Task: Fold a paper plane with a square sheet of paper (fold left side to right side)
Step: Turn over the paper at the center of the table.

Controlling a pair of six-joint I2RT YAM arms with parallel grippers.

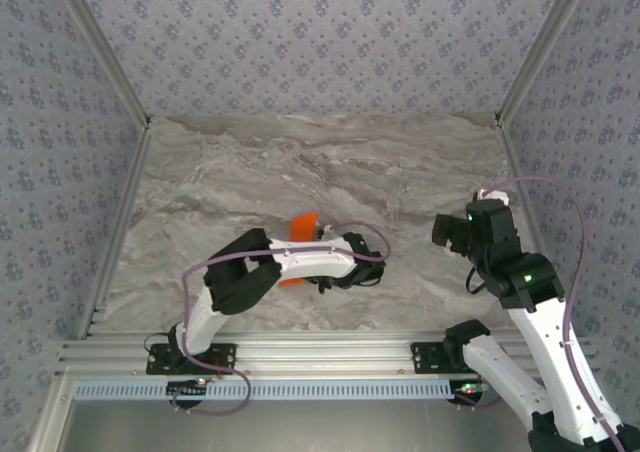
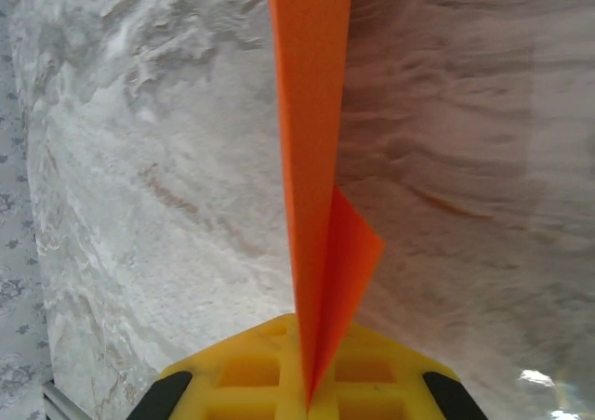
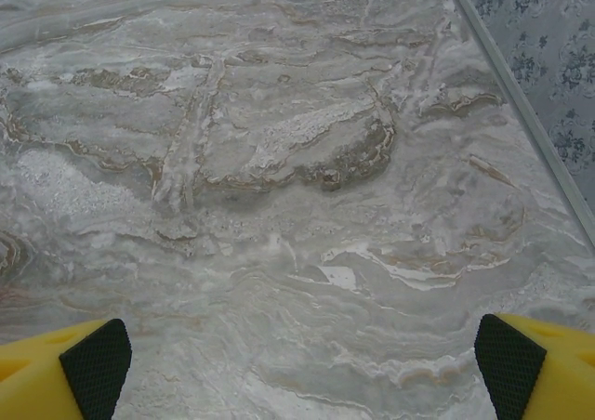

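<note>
Paper: I see the orange paper folded narrow and standing on edge, running straight away from the left wrist camera. A small triangular flap juts from its right side, close to the fingers.
Paper place: from above, the paper is over the near half of the table, about midway between the left and right edges. One orange end shows on the far side of the left arm and a smaller bit on its near side, so the arm crosses over it.
Paper and table: I cannot tell whether the lower edge touches the marble.
Left gripper: I read the left gripper as clamped tight on the near end of the paper, with the yellow fingers meeting around the fold.
Left arm: bent at the elbow, with the white forearm reaching toward the right, close to the near edge.
Right gripper: the right gripper is spread wide. Its black pads sit in the two bottom corners of my wrist view, with marble between them.
Right gripper place: from above, the right gripper is near the right edge of the table, well apart from the paper.
Edge: a metal rail and a patterned wall run along that right edge.
</note>
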